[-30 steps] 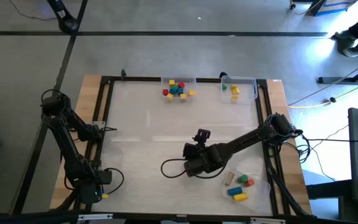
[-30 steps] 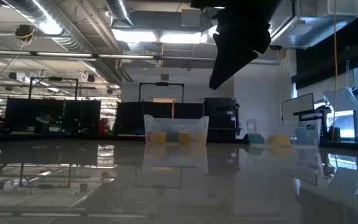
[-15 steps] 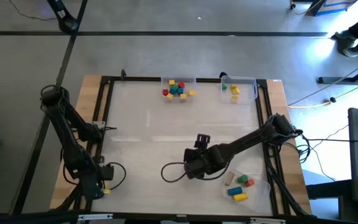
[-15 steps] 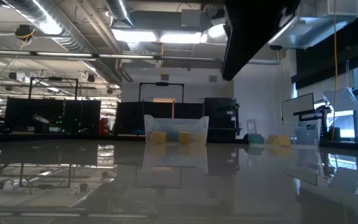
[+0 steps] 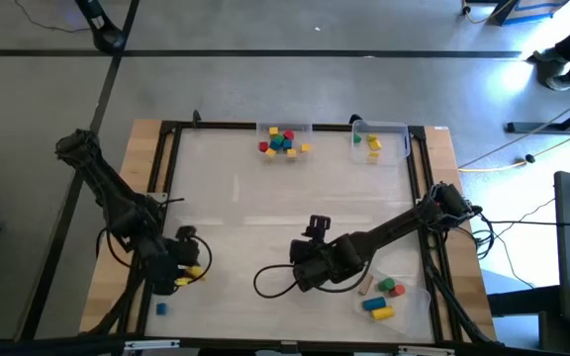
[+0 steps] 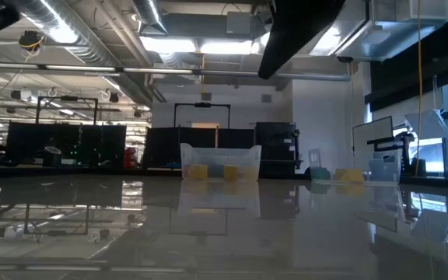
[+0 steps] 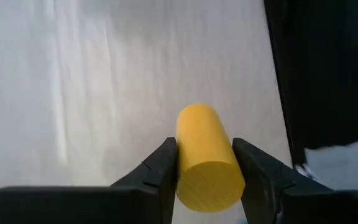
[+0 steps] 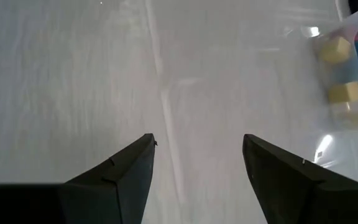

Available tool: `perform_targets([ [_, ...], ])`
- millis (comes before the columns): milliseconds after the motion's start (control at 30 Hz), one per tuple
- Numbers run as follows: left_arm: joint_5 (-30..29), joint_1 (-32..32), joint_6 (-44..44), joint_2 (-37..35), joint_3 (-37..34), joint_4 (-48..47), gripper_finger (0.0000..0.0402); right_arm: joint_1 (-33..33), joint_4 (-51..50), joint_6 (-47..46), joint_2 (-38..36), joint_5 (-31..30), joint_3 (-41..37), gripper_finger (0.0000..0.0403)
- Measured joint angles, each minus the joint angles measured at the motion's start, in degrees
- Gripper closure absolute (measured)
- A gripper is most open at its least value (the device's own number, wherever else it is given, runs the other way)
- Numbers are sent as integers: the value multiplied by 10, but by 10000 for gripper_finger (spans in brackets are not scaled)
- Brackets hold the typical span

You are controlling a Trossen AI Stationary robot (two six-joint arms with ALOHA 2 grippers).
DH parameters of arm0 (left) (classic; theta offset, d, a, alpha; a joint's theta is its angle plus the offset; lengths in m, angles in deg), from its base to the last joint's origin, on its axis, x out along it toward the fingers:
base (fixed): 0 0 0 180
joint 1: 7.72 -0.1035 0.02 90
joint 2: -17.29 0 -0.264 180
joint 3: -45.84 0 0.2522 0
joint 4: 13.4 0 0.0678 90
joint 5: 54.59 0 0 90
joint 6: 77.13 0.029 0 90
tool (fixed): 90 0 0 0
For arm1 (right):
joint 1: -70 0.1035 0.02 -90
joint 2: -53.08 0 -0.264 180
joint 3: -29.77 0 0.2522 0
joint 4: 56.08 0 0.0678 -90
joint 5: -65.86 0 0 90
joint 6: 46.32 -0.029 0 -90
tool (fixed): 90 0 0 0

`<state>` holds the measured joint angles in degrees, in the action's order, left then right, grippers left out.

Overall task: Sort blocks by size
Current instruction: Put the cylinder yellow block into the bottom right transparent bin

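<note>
My left gripper hangs over the table's near left part, shut on a yellow cylinder block. A small blue block lies alone near the near-left corner. My right gripper stands open above the table's middle, with nothing between its fingers. Several coloured blocks sit in a clear tray at the far edge. A few yellow and green ones lie in a second far tray. A near-right tray holds tan, red, green, blue and yellow blocks. My left gripper pinches the yellow cylinder by its curved sides between its two fingers. The cylinder lies along the fingers, one flat end toward the wrist. The fingers slant down from above. The block is lifted clear of the table.
A black frame runs around the white table top. A dark cable loops above the table from the right arm's gripper. The wide middle of the table is bare white surface.
My left gripper has risen from the near-left corner and swung toward the table's far and right side, rolling as it went, still shut on the yellow cylinder. The blue block it stood over now shows on the table.
</note>
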<state>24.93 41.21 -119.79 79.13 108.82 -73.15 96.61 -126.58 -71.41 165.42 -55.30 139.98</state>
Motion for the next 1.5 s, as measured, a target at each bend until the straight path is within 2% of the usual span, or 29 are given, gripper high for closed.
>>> perform_targets([
  [167, -52, -30, 144, -26, -5, 68, 282, 0, 17, 6, 0, -19, -4, 159],
  [333, -69, -62, 260, -63, -60, 190, 284, 4, 94, 49, 0, -36, -25, 159],
  [600, -68, -139, 359, -93, -193, 462, 283, -3, 294, 176, 0, -80, -69, 159],
  [767, -68, -180, 369, -92, -235, 593, 281, -5, 456, 298, 0, -82, -90, 159],
  [867, -68, -193, 369, -92, -244, 629, 280, -10, 494, 346, 0, -78, -93, 159],
  [1000, -67, -202, 371, -92, -245, 634, 280, -30, 527, 359, 0, -71, -93, 159],
  [1067, -67, -203, 379, -92, -245, 643, 280, -42, 548, 361, 0, -50, -93, 159],
  [1300, -67, -202, 398, -92, -245, 665, 279, -72, 619, 360, 0, 79, -93, 159],
  [1500, -70, -202, 404, -92, -245, 663, 279, -76, 662, 358, 0, 100, -93, 160],
])
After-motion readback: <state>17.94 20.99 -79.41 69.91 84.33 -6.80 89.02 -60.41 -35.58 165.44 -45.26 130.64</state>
